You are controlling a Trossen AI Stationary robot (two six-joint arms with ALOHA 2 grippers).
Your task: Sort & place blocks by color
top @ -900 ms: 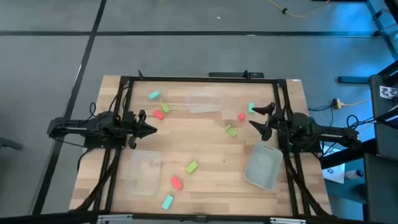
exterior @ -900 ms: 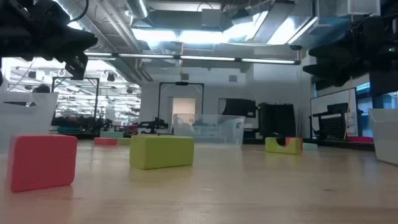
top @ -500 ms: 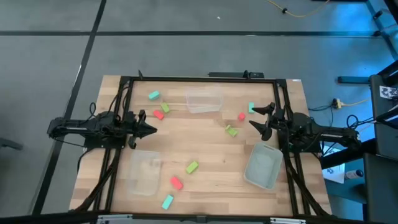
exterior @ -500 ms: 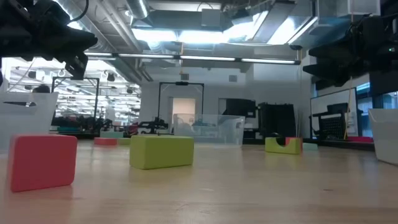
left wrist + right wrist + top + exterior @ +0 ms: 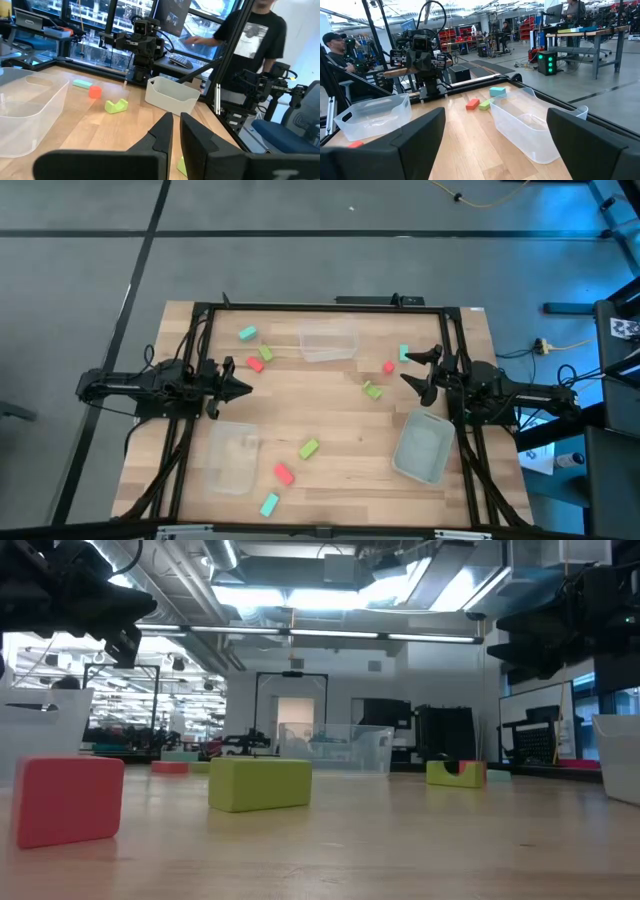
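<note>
Both arms are dark, near-black, built of chunky jointed segments, and black cables trail along each one toward the table's side edges. The left gripper tapers into two slim black fingers with angular, bevelled faces and smooth matte inner sides. The right gripper ends in two broad, blocky black fingers with flat matte faces and hard edges. No printed markings or screws can be made out on either

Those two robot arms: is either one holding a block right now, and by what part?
Nothing is held. The left gripper hovers at the table's left side, fingers together and empty; the right gripper hovers at the right side, fingers spread. The blocks lie loose on the table.
</note>
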